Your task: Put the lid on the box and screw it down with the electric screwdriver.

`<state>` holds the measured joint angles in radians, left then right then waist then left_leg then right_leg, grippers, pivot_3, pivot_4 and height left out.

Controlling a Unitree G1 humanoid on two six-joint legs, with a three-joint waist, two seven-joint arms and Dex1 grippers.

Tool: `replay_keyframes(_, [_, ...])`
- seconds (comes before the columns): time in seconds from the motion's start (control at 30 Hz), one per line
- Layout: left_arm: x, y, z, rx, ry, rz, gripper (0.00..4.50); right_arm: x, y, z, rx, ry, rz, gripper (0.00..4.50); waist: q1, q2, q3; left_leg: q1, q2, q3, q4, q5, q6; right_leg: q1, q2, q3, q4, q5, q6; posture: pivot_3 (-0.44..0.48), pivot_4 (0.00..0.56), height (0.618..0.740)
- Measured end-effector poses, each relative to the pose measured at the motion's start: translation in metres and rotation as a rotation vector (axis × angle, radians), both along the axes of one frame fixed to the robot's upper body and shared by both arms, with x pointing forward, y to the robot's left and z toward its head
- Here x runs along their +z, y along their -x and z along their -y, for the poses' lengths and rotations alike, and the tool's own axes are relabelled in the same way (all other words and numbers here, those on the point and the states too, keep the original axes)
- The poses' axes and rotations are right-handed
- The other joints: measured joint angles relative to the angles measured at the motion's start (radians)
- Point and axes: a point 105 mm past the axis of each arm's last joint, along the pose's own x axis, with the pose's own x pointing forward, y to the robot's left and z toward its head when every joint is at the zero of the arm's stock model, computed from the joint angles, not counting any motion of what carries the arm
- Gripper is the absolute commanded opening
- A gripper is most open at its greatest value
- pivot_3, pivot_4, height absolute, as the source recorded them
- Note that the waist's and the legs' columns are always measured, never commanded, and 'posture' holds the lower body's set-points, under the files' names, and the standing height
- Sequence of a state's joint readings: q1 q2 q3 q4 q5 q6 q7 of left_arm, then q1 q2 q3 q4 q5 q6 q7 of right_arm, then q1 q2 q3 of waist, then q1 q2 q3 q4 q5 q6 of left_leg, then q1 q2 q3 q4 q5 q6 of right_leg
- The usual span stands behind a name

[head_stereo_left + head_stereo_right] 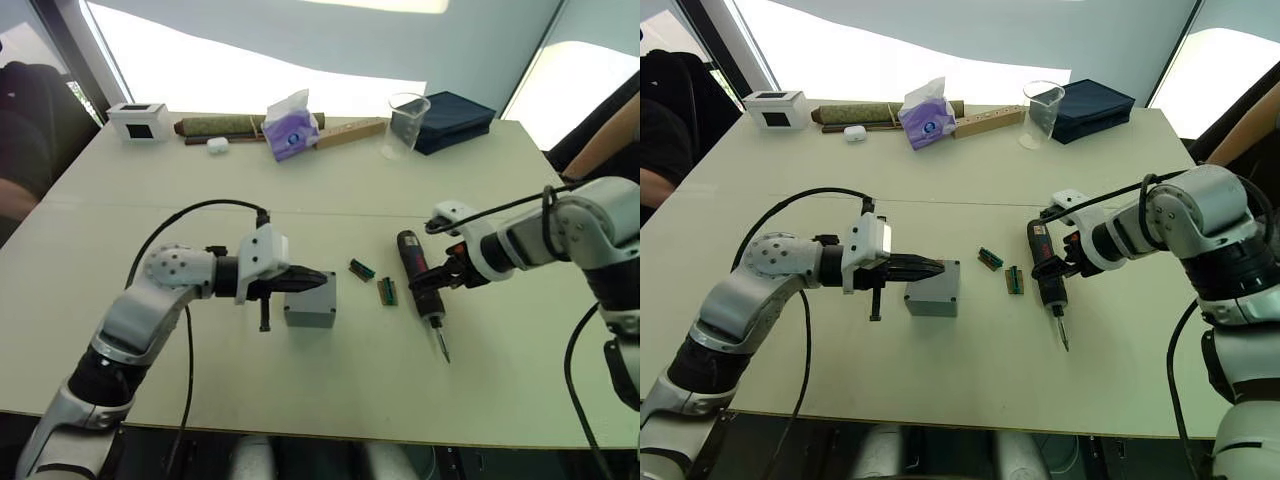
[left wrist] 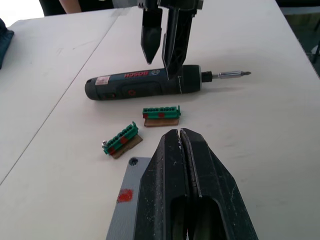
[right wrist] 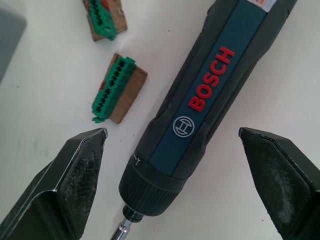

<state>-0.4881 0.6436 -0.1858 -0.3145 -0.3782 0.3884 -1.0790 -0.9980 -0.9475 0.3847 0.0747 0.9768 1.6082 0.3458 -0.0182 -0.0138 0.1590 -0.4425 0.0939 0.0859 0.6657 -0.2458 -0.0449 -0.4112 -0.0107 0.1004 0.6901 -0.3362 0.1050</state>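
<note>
Lid [image 2: 131,186] sits on box [image 1: 311,303] under clenched left claw [image 1: 318,277]; released right claw [image 3: 172,167] straddles electric screwdriver [image 1: 418,280], centre-right; next, clamp it.

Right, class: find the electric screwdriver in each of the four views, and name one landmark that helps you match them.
Left eye view: electric screwdriver lies right of centre, by the right gripper.
Right eye view: right of centre, bit towards the robot.
Left wrist view: lies across the upper middle.
Right wrist view: centre, between the open fingers.
Shared landmark: two green connectors beside it.
</note>
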Motion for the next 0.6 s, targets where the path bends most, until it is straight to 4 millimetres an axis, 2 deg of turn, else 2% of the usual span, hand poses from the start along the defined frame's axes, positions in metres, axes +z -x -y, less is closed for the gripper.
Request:
replay_keyframes(0.17, [-0.002,-0.004,0.001,0.013,0.013,0.006,0.00,-0.021,0.002,0.004,-0.038,0.072,-0.065,4.41,0.003,0.000,0.000,-0.001,0.000,0.000,0.000,0.000,0.000,0.000,0.000,0.000,0.000,0.000,0.000,0.000,0.150,0.721])
replay_keyframes(0.27, [-0.003,-0.007,0.003,0.028,0.020,0.019,0.00,-0.028,-0.001,-0.004,-0.040,0.086,-0.068,4.41,-0.001,0.000,0.000,0.000,0.000,0.000,0.000,0.000,0.000,0.000,0.000,0.000,0.000,0.000,0.000,0.000,0.150,0.721])
replay_keyframes(0.47, [-0.003,-0.008,0.006,0.041,0.035,0.022,0.00,-0.034,-0.008,-0.011,-0.047,0.148,-0.027,4.41,-0.006,-0.004,-0.003,0.001,0.001,0.000,0.001,0.000,0.000,0.002,0.000,0.000,0.000,0.000,0.000,0.000,0.150,0.721])
replay_keyframes(0.6, [-0.003,-0.009,0.006,0.050,0.028,0.042,0.00,-0.037,-0.010,-0.013,-0.053,0.189,0.014,3.35,-0.007,-0.008,-0.005,0.002,0.001,0.000,0.001,0.000,0.000,0.002,0.000,0.000,0.000,0.000,0.000,0.000,0.150,0.721])
